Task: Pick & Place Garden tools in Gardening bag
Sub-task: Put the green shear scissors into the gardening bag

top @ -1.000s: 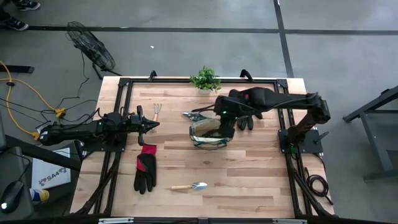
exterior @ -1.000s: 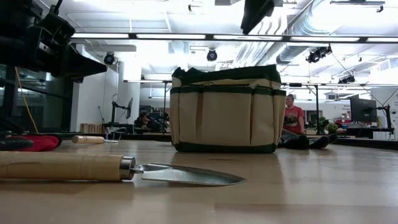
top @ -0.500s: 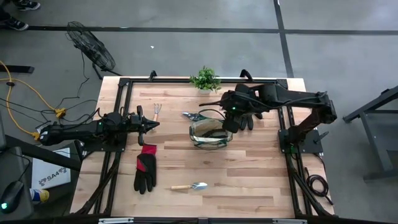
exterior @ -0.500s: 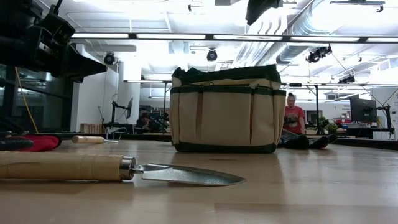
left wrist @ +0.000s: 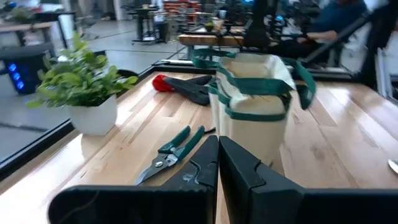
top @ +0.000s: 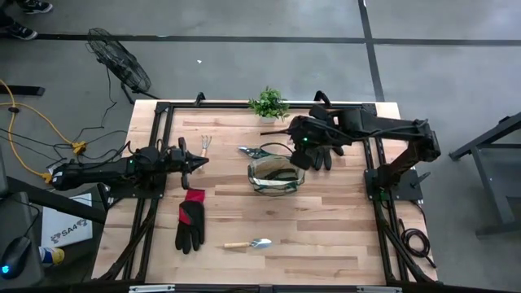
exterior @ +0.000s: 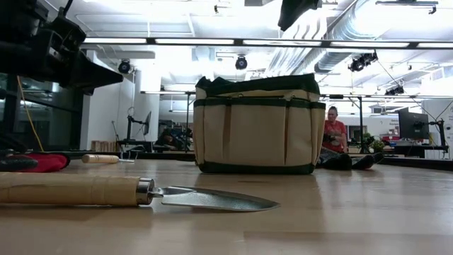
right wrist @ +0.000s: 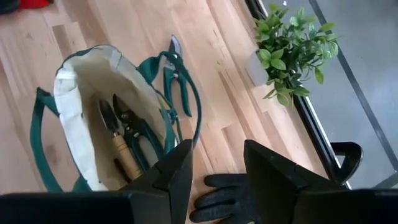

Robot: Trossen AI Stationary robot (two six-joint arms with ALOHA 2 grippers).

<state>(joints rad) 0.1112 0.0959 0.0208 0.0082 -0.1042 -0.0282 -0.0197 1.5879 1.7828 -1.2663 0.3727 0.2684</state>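
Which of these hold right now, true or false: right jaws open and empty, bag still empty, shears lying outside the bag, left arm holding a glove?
1. The right gripper has its jaws open, holding nothing. True.
2. The gardening bag is empty. False: tools already lie inside it.
3. Green-handled shears lie on the table beside the bag. True.
4. The left gripper holds a glove. False: its jaws are shut on nothing; the red-cuffed glove lies on the table.

Two dark, jointed arms, green-lit.
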